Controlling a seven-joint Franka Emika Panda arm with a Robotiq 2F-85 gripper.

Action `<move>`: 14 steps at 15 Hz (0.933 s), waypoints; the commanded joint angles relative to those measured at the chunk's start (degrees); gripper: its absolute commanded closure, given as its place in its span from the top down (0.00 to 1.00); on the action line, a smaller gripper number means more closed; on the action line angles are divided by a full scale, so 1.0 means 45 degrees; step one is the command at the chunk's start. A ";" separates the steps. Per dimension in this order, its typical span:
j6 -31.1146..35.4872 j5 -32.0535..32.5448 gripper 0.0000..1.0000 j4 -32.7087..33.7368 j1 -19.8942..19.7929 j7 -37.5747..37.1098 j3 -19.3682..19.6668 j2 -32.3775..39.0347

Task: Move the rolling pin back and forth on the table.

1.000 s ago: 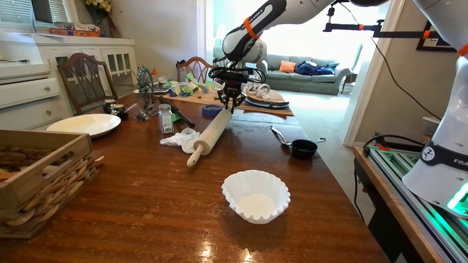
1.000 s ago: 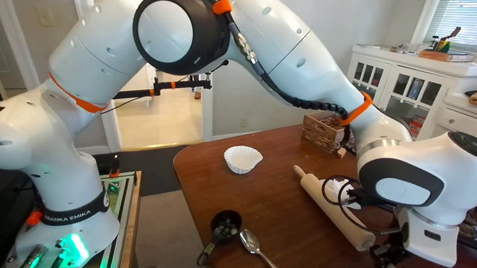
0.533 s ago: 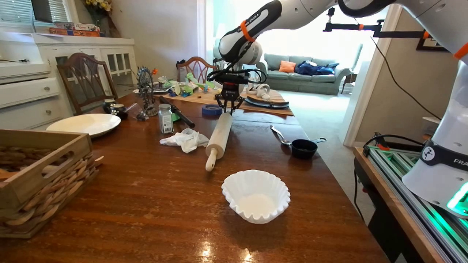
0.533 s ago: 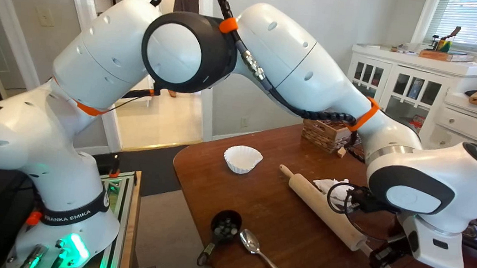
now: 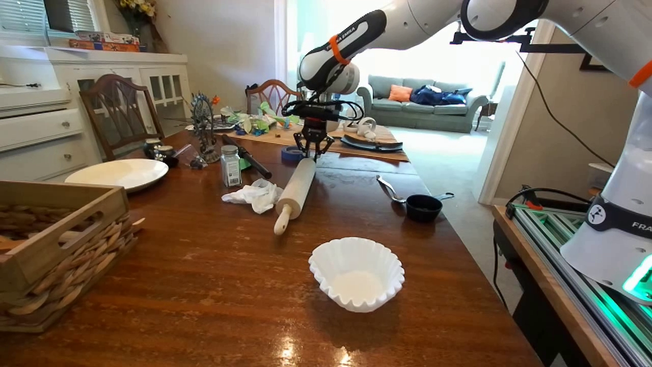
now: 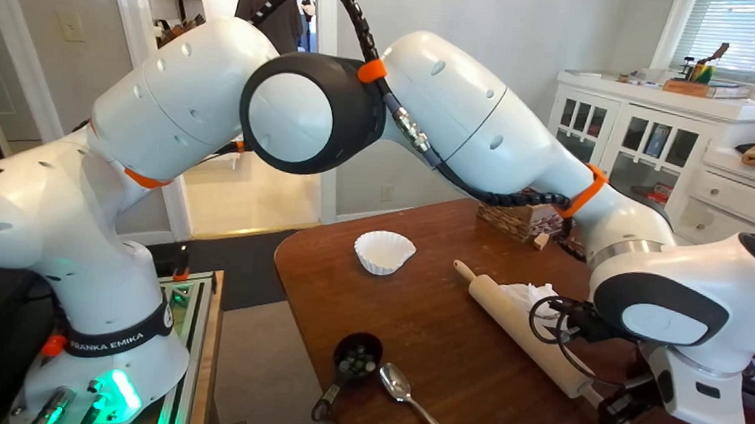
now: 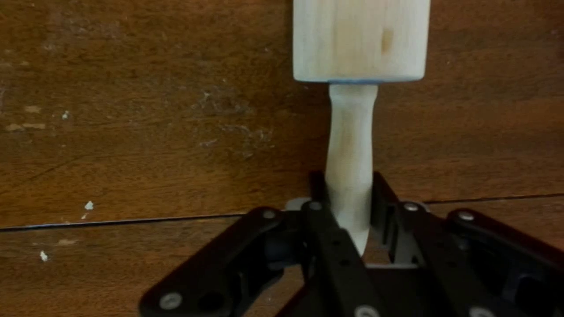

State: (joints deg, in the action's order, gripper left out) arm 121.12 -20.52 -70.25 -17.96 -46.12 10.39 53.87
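The arm (image 6: 438,104) bends at a raised elbow (image 6: 314,114), gripper (image 7: 350,189) pointing down, fingers (image 7: 383,193) clamped inward.

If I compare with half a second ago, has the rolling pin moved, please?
Yes. In an exterior view, the rolling pin has shifted toward the left of the picture, away from the white bowl, which stands where it stood.
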 commanded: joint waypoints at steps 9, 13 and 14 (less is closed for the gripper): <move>0.0393 -0.0433 0.07 0.2178 -0.0218 -0.1567 -0.0516 0.1340; 0.0514 -0.0577 0.07 0.1723 -0.0312 -0.1002 -0.0699 0.1115; 0.0644 -0.0573 0.07 0.1386 -0.0338 -0.0813 -0.0708 0.0948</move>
State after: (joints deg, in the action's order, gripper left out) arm 122.39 -21.33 -62.93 -18.27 -51.64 8.55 58.25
